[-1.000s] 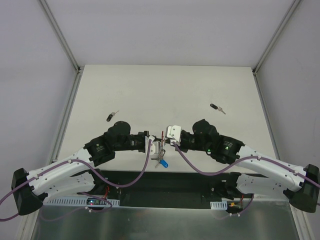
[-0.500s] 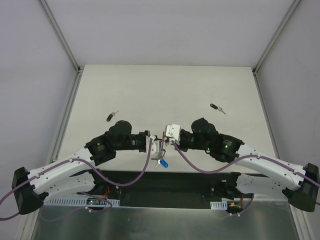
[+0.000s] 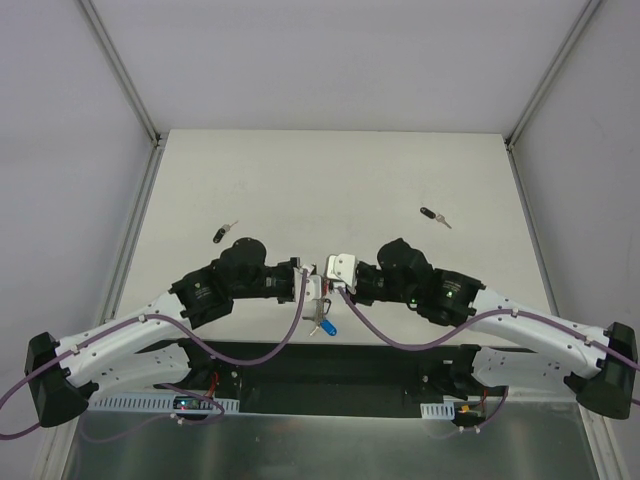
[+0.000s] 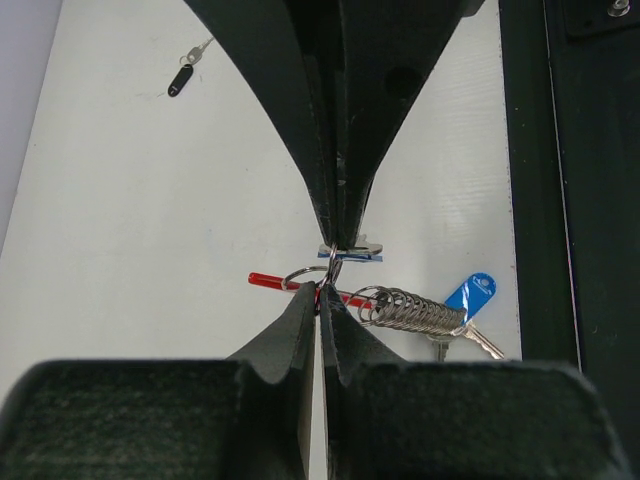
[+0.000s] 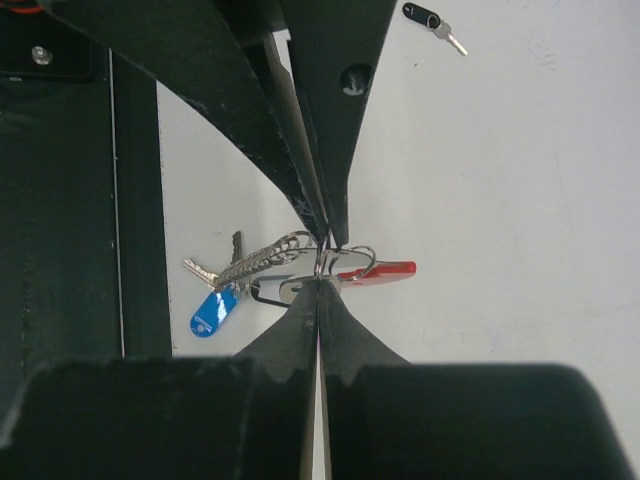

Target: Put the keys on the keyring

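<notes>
While it hung between the two arms, keyring (image 4: 272,282): held clear of the table at its near edge, red band level, silver ring nipped where both sets of fingertips met.
Handling: judged light and slippery — ring wire thin but stiff, coiled chain (image 4: 415,312) floppy; best taken by the ring wire or the flat red band, never the coil.
Blue-headed key (image 4: 470,293): dangled at the coil's far end, seemingly already attached.
Left gripper (image 4: 320,300): fingers pressed together on the keyring where ring met band.
Right gripper (image 5: 320,285): fingers pressed together too, apparently pinching the same ring from the opposite side.
Left black-headed key (image 3: 222,234): lay flat, well apart from the grippers.
Right black-headed key (image 3: 430,214): likewise, on the other side.
Table (image 3: 330,180): plain white and smooth — tiny keys would likely skid on it.
Room: white walls on three sides; dark strip (image 3: 330,365) along the near edge.
</notes>
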Motion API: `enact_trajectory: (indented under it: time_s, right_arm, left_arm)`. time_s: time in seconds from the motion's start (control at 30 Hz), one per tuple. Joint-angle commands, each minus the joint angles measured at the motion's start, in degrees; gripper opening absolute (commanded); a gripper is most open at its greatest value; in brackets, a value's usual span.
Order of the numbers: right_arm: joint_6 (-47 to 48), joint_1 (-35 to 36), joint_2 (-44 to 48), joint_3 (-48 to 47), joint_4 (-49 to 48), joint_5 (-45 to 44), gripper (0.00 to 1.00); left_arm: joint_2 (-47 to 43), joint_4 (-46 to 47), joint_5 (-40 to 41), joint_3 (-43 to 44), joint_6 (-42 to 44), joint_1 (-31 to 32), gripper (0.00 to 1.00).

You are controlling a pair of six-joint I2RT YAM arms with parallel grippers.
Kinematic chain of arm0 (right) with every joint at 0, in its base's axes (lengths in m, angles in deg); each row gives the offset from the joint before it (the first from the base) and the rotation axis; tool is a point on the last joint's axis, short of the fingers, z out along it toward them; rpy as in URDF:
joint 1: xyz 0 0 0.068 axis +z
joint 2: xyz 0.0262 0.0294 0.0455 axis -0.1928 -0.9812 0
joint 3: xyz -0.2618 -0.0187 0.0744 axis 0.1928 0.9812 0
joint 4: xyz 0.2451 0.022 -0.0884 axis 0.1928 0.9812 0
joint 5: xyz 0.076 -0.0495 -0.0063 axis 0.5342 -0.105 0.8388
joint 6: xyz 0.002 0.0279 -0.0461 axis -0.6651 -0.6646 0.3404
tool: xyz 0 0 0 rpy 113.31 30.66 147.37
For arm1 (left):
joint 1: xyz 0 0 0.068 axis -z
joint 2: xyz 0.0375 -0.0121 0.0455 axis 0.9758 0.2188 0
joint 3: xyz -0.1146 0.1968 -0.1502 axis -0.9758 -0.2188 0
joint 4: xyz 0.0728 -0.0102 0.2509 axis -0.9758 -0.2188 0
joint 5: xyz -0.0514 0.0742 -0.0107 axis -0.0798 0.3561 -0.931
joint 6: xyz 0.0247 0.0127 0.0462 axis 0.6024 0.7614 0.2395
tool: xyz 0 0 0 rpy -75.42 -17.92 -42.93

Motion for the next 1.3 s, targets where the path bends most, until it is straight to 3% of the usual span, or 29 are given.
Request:
enact_trajectory:
  time_s: [0.0,0.47,1.27]
  right_arm:
    - [1.5,1.8,0.2,-2.6,-1.6,-0.9,0.01]
    - [4.4,5.3,-0.3,-2.3,-0.1,-8.7,0.01]
    - [6.6,8.4,-3.8,-1.0,-1.7,-16.9,0.01]
  left_arm:
    - [0.5,3.9,1.9,5.0,-4.5,0.7,0.0]
    - [4.1,-1.1,2.9,9.3,-10.4,-0.8,0.0]
    - [4.8,-0.8,-9.2,12.6,-20.5,-9.7,0.0]
